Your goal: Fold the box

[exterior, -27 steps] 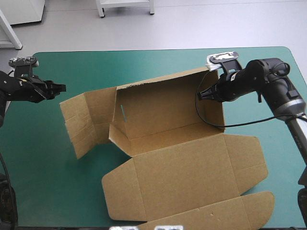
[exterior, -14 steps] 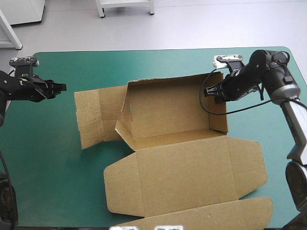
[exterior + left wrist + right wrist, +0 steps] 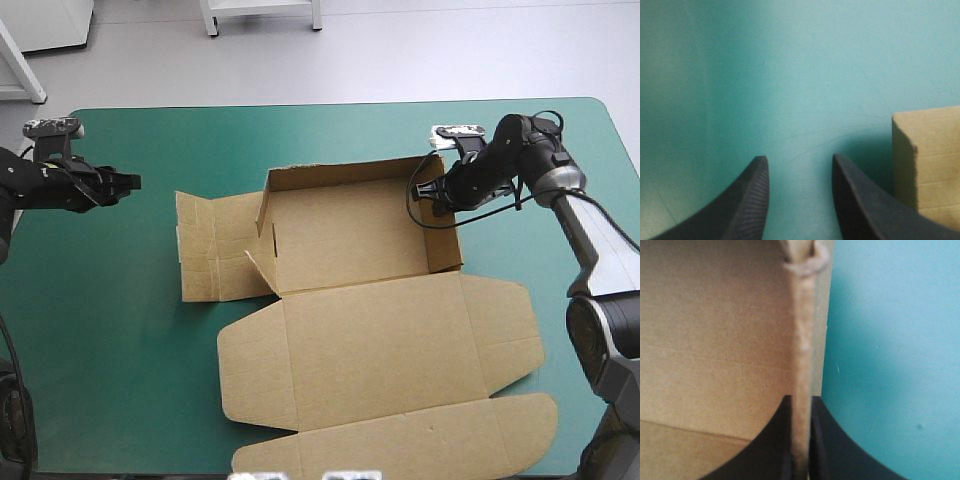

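The brown box (image 3: 350, 240) lies mid-table with its back wall and right wall raised. Its left flaps (image 3: 215, 245) stick out, partly raised, and the lid (image 3: 380, 360) is spread flat toward the near edge. My right gripper (image 3: 432, 193) is shut on the top edge of the right wall. In the right wrist view the black fingers (image 3: 801, 405) pinch that board edge, with the box's inside (image 3: 715, 340) to one side. My left gripper (image 3: 130, 182) hovers open over the cover, left of the flaps. In its own view the left gripper (image 3: 799, 170) holds nothing, and a flap corner (image 3: 932, 160) shows beside it.
Teal-green cover (image 3: 90, 300) shows around the box on the left and on the far side (image 3: 300, 130). The lid's outer flap (image 3: 400, 445) reaches close to the table's near edge. The right arm (image 3: 580, 215) crosses the table's right side.
The box has turned and slid to the right, so it now sits square to the table. My right gripper kept hold of the right wall and shifted with it. The left gripper stayed put.
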Tool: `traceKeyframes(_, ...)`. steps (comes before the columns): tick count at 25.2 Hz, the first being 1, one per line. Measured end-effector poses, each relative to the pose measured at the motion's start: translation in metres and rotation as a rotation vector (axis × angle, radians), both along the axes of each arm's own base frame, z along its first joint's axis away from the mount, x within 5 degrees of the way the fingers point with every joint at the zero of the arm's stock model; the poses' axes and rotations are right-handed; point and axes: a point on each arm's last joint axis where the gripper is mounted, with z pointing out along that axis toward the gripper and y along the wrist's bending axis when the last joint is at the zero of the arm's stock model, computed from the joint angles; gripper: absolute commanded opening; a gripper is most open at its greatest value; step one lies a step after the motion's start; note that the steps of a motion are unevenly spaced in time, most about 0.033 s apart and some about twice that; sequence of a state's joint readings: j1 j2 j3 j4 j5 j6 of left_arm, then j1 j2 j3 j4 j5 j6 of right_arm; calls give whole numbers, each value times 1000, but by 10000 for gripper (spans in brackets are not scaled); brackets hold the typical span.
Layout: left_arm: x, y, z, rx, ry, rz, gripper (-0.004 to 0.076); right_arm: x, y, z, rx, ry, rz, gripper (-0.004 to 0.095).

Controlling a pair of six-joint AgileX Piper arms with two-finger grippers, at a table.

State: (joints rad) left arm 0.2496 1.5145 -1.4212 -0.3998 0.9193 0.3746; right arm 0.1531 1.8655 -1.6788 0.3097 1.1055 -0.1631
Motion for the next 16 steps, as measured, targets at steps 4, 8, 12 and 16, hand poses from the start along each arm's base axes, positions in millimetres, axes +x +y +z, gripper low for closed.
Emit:
traceKeyframes(4,0,0,0,2,1,-3,297,9,4,-9,18,-35,35,45)
traceKeyframes(8,0,0,0,1,3,-4,297,11,7,-6,43,-83,85,210)
traceKeyframes(12,0,0,0,-1,3,-5,297,6,9,9,69,-133,97,523)
traceKeyframes(16,0,0,-1,-1,5,-6,297,0,9,30,78,-151,121,545)
